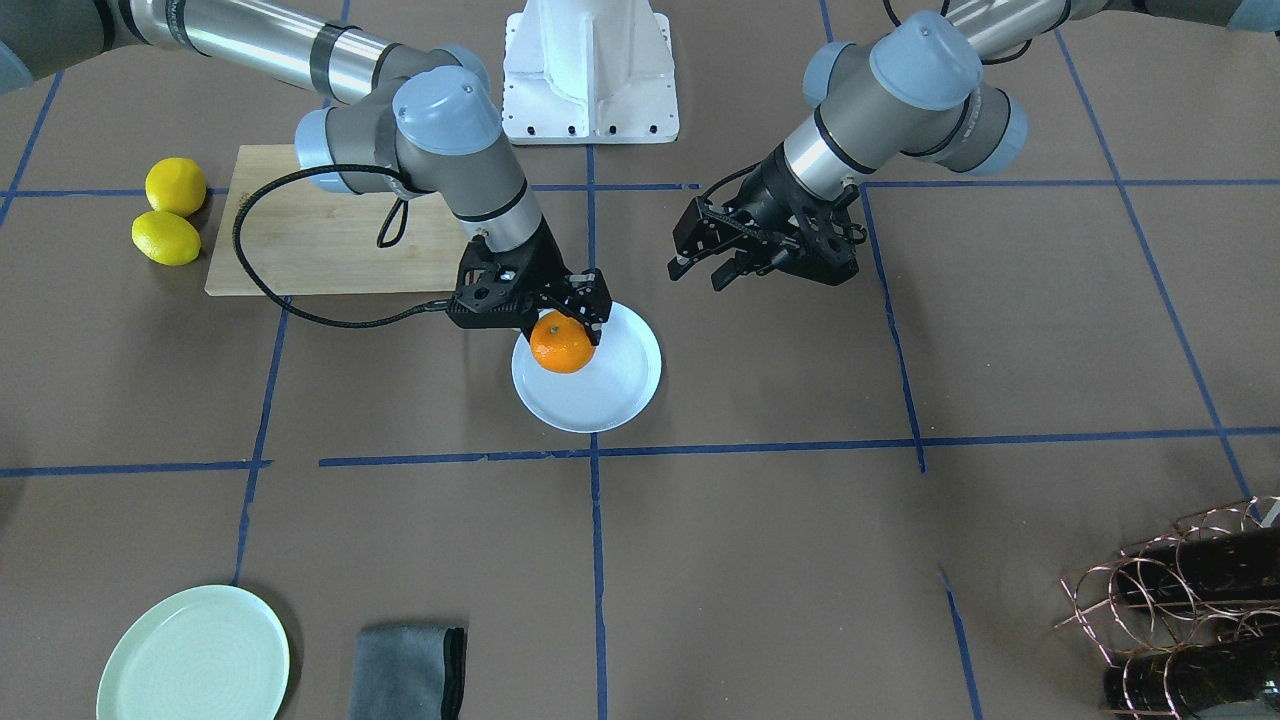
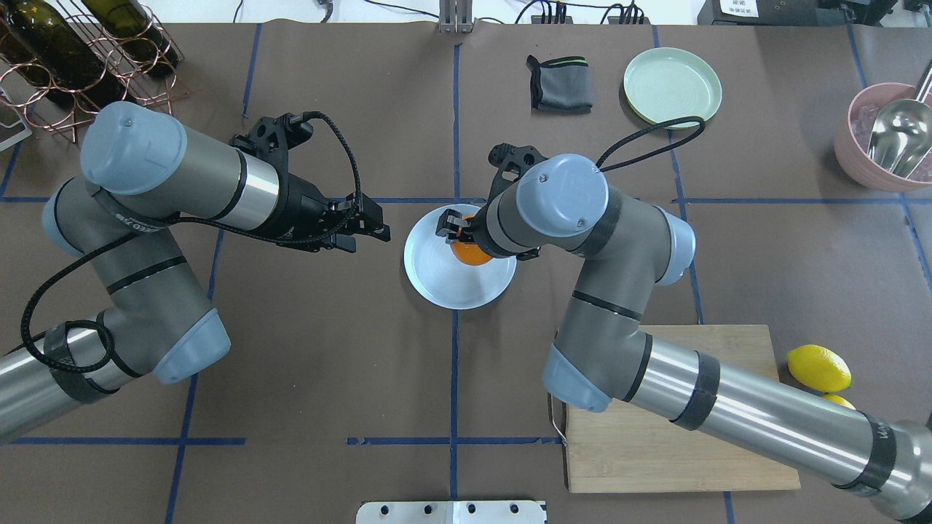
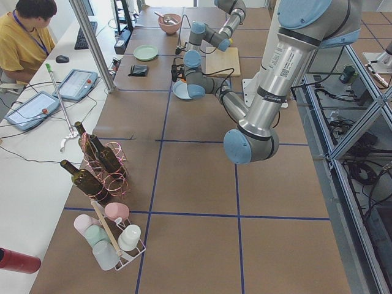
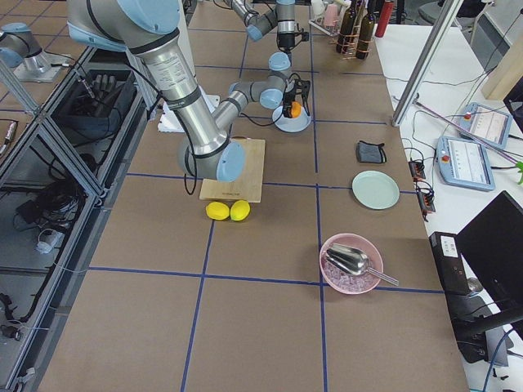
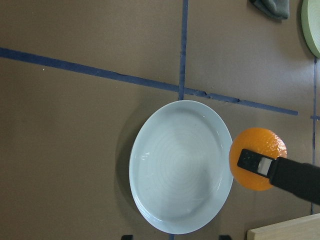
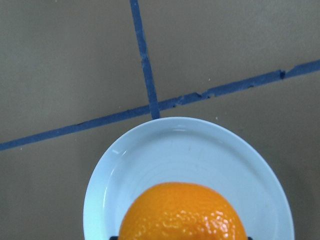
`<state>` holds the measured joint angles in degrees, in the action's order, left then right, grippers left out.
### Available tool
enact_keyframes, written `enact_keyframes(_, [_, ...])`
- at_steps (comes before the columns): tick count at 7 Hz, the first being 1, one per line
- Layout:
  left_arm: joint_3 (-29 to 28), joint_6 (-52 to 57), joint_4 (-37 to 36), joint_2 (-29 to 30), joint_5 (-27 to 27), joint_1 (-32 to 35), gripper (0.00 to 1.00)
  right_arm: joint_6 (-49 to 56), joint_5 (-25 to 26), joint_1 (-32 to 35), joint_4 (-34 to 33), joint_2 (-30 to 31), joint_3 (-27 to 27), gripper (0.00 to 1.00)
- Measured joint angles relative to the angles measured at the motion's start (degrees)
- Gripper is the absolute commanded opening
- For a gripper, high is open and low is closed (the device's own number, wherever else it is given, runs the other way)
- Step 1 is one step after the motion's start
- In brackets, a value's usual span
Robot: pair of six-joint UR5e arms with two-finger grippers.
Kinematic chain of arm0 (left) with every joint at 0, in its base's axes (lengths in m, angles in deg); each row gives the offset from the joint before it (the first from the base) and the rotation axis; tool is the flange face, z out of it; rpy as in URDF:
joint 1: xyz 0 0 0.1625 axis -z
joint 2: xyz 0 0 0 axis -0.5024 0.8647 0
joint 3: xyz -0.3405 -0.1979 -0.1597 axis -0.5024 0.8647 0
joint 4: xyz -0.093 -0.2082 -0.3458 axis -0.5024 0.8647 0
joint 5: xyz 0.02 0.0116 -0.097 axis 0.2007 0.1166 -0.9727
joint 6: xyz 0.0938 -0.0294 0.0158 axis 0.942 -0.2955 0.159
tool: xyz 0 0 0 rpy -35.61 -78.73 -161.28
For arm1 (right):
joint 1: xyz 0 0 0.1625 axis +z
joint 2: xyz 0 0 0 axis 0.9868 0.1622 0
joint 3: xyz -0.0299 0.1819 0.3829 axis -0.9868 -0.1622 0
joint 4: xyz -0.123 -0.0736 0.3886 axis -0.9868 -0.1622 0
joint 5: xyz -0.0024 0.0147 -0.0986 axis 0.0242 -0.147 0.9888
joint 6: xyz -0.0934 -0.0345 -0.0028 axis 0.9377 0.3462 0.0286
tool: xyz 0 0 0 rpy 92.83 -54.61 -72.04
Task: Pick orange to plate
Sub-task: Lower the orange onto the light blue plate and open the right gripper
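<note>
My right gripper (image 1: 570,318) is shut on the orange (image 1: 562,345), its fingers clamped on either side. It holds the fruit over the near-robot part of the pale blue-white plate (image 1: 612,392). Whether the fruit touches the plate I cannot tell. From overhead the orange (image 2: 470,255) peeks out under my right wrist above the plate (image 2: 451,285). In the right wrist view the orange (image 6: 182,212) fills the bottom over the plate (image 6: 190,147). My left gripper (image 1: 697,272) hovers open and empty beside the plate; its wrist camera shows the plate (image 5: 180,165) and the orange (image 5: 260,140).
Two yellow lemons (image 1: 172,210) lie beside a wooden cutting board (image 1: 330,235). A mint-green plate (image 1: 195,655) and a folded grey cloth (image 1: 410,672) sit at the operators' edge. A copper wine rack (image 1: 1180,600) and a pink bowl (image 2: 866,156) with a scoop occupy corners.
</note>
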<state>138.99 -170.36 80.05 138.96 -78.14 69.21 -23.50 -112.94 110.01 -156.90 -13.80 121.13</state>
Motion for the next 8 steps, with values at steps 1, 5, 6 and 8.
enact_keyframes(1, [-0.11,-0.02,0.0,-0.04,0.01,0.01,0.66,-0.52,1.57,-1.07,-0.76,-1.4,-2.09,0.02])
enact_keyframes(5, [-0.42,-0.04,0.0,-0.08,0.14,-0.1,0.66,-0.27,5.32,-2.11,-3.95,-3.31,-4.99,0.28])
enact_keyframes(6, [-0.42,-0.06,0.0,-0.08,0.15,-0.12,0.66,-0.23,5.63,-2.13,-4.05,-3.93,-5.73,0.31])
enact_keyframes(8, [-0.41,-0.06,0.0,-0.08,0.16,-0.12,0.66,-0.13,5.8,-2.16,-4.13,-6.02,-8.59,0.88])
